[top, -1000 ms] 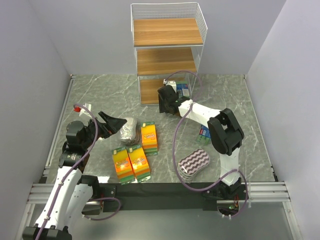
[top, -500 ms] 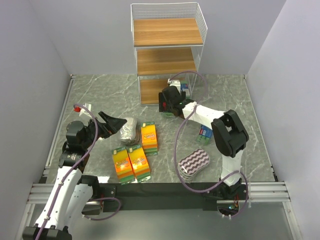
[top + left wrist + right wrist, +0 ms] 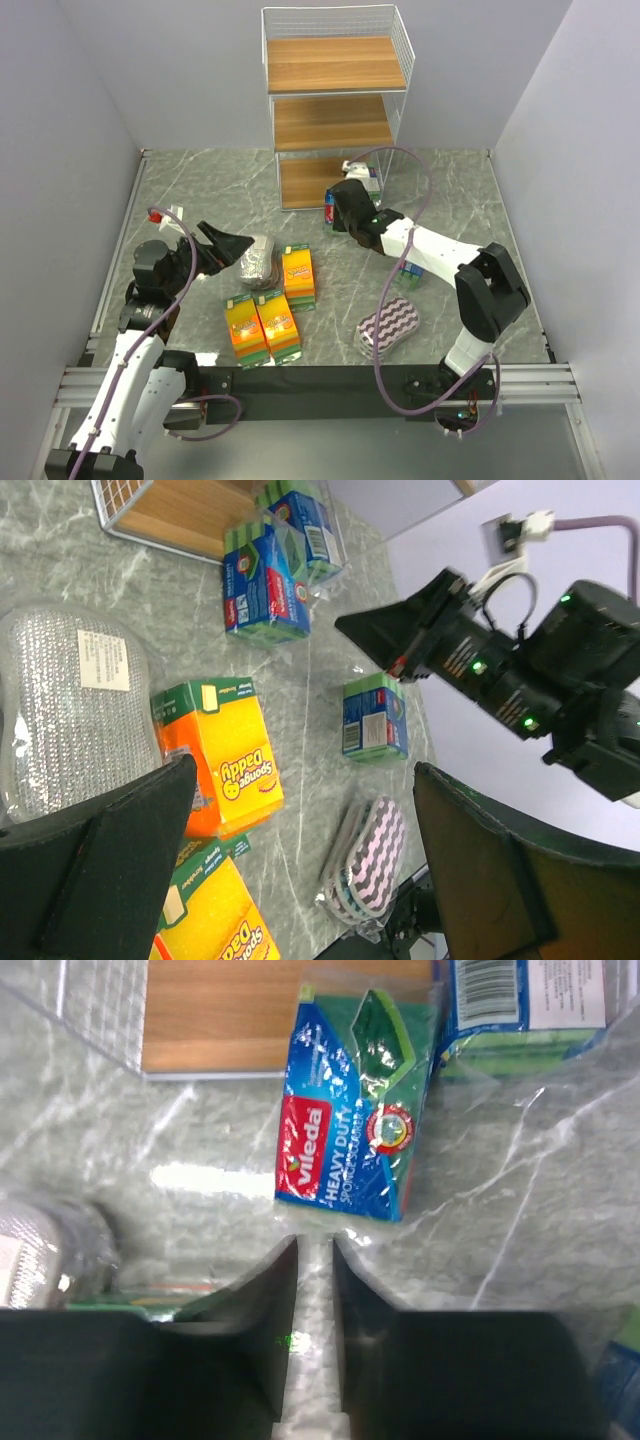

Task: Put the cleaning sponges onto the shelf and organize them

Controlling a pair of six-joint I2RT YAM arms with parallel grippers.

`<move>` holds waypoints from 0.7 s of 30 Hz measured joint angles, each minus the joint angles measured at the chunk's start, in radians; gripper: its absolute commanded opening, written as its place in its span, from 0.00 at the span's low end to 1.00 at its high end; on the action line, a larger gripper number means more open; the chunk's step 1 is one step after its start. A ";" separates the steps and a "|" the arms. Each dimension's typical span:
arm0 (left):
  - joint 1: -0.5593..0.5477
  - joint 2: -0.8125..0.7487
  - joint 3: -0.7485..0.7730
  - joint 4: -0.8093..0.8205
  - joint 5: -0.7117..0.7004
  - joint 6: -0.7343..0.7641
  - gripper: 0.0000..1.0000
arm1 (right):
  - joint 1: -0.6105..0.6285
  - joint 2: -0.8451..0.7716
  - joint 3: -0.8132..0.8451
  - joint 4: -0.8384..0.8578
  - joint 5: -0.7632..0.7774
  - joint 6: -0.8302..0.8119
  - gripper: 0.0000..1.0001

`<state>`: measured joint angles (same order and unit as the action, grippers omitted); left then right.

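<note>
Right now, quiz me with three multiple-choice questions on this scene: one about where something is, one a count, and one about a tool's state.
1. Where is the purple-white striped pack?
A. on the top wooden tier
B. on the table, front right
C. in the left tool

2. How many orange packs lie on the table?
A. one
B. three
C. five

3. How is the left tool?
A. wide open, empty
B. shut on a blue pack
C. shut on the silvery pack

Answers:
1 B, it lies on the grey tabletop, well away from the shelf.
2 B, three sit close together left of centre.
3 A, its fingers stand far apart with nothing between them.
</note>
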<state>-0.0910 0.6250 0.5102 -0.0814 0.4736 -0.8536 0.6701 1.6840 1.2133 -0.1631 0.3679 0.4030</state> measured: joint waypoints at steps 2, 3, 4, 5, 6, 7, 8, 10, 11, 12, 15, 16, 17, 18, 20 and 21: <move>0.000 0.001 0.000 0.010 0.000 -0.002 0.96 | 0.000 0.002 -0.017 -0.003 -0.015 0.026 0.00; 0.000 0.001 0.000 0.015 0.001 -0.003 0.96 | 0.000 0.005 -0.027 -0.010 -0.022 0.038 0.00; 0.000 0.002 0.000 0.019 0.001 -0.003 0.96 | 0.000 0.013 -0.034 -0.019 -0.031 0.047 0.00; 0.000 0.002 0.000 0.021 0.001 -0.003 0.96 | 0.000 0.021 -0.038 -0.025 -0.039 0.054 0.00; 0.000 0.005 0.000 0.023 0.001 -0.004 0.96 | 0.000 0.034 -0.041 -0.032 -0.048 0.061 0.00; 0.000 0.008 0.000 0.025 0.001 -0.004 0.96 | 0.000 0.048 -0.042 -0.037 -0.057 0.070 0.00; 0.000 0.011 0.000 0.025 0.001 -0.005 0.96 | 0.000 0.062 -0.042 -0.040 -0.065 0.076 0.00; 0.000 0.014 0.000 0.025 0.001 -0.005 0.96 | 0.000 0.094 -0.042 -0.039 -0.080 0.085 0.00; 0.000 0.014 0.000 0.025 0.001 -0.005 0.96 | 0.000 0.110 -0.042 -0.039 -0.089 0.091 0.00; 0.000 0.014 0.000 0.025 0.001 -0.005 0.96 | 0.000 0.127 -0.042 -0.038 -0.095 0.095 0.00; 0.000 0.014 0.000 0.025 0.001 -0.005 0.96 | 0.000 0.174 -0.035 -0.037 -0.109 0.104 0.00; 0.000 0.014 0.000 0.025 0.001 -0.005 0.96 | 0.000 0.190 -0.028 -0.040 -0.109 0.106 0.00; 0.000 0.014 0.000 0.025 0.001 -0.005 0.96 | 0.000 0.208 -0.016 -0.043 -0.107 0.110 0.00; 0.000 0.014 0.000 0.025 0.001 -0.005 0.96 | -0.002 0.227 0.003 -0.047 -0.105 0.113 0.00; 0.000 0.014 0.000 0.024 0.001 -0.005 0.96 | -0.005 0.255 0.036 -0.047 -0.101 0.120 0.00; 0.000 0.014 0.000 0.024 0.000 -0.004 0.96 | -0.006 0.266 0.051 -0.047 -0.097 0.124 0.00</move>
<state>-0.0910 0.6388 0.5098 -0.0574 0.4740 -0.8577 0.6640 1.9495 1.2648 -0.2104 0.2707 0.5274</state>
